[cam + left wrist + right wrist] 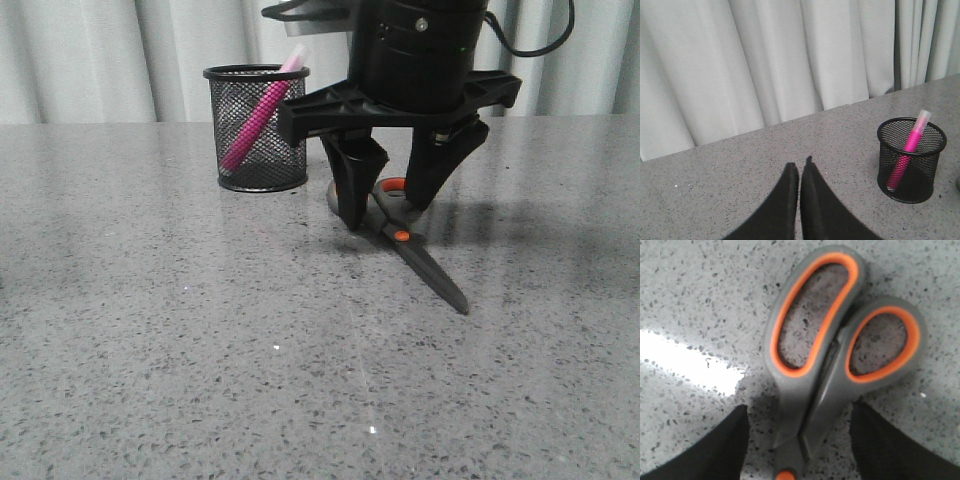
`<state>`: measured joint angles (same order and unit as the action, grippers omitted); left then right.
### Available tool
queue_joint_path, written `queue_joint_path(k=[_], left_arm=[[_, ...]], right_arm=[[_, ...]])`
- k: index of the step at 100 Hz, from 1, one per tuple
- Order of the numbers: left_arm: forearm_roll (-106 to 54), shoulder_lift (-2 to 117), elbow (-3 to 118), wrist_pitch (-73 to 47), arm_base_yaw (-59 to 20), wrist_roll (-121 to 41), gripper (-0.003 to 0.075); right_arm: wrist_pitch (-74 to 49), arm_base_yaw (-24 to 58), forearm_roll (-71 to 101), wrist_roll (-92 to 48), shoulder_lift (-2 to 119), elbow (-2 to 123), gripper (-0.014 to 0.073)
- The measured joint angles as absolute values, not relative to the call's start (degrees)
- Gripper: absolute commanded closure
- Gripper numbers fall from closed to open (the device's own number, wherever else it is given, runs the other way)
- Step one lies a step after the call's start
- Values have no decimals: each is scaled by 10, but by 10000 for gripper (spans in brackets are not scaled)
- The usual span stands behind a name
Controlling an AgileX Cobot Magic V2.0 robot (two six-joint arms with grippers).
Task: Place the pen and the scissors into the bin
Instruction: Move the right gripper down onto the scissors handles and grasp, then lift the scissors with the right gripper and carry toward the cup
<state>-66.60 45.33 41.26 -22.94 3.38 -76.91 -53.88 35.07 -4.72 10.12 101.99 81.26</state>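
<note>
The magenta pen (258, 118) stands tilted inside the black mesh bin (258, 128) at the back of the table; both also show in the left wrist view, pen (907, 152) in bin (911, 160). The scissors (420, 255) lie flat and closed on the table, blades toward the front. My right gripper (385, 210) is open and straddles the scissors just behind the orange pivot, fingertips down near the table. In the right wrist view the scissors' handles (835, 340) lie between the fingers (715, 450), with gaps on both sides. My left gripper (800, 167) is shut and empty, left of the bin.
Grey speckled tabletop (200, 350) all around. Pale curtains (90, 55) hang behind the table's back edge. The bin stands just left of my right gripper, a short way behind the scissors.
</note>
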Motion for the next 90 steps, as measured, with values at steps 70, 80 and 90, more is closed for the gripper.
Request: queue_joint_path(k=[70,80,90], left_arm=[[-666,453,413,-229,34,-769,739],[-666,453,413,-229,34,-769,739],[-666,453,413,-229,34,-769,739]], right_arm=[[-520,352,-50,114,1036,821,665],[-516,352,-66,114,1021,818,665],[-473,352,-72,114,970,807,665]])
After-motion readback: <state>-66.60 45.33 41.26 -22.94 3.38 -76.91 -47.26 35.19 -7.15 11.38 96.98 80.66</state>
